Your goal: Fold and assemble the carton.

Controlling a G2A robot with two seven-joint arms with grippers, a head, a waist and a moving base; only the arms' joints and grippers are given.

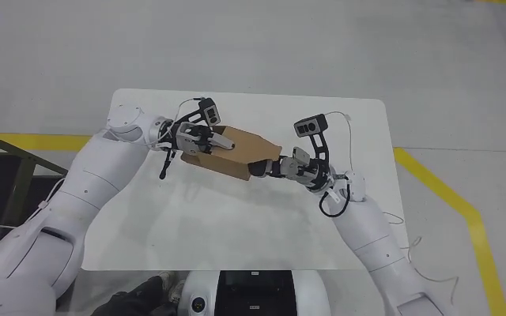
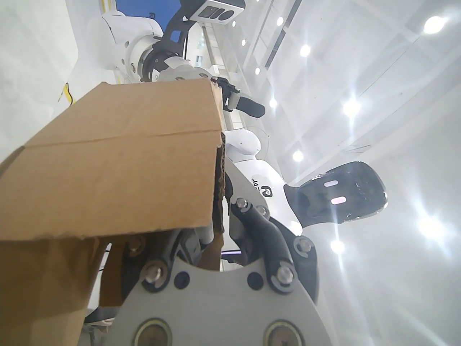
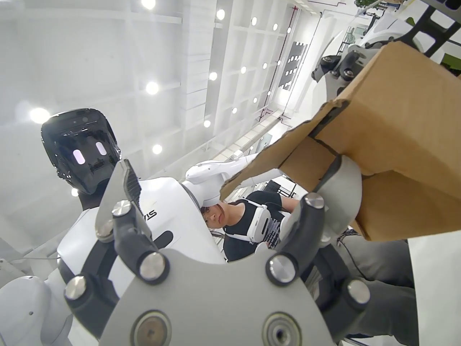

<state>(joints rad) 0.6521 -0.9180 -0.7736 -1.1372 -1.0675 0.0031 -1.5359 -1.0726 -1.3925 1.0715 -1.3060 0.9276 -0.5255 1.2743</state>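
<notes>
So, from above we've got the brown corrugated cardboard carton [image 1: 237, 155] over the white worktop [image 1: 237, 229], between both arms and only partly folded. Left wrist view: the left jaws look clamped on the edge of a carton wall. Right wrist view: the right jaws are spread wide, one finger [image 3: 340, 181] against a loose flap [image 3: 266, 160]. We reckon the next move is tucking that flap inward without crushing it.

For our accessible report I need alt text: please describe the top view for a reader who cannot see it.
A brown carton is at the middle of a white table, between two robot arms. The left gripper grips one end of it, and the right gripper touches the opposite end.
</notes>
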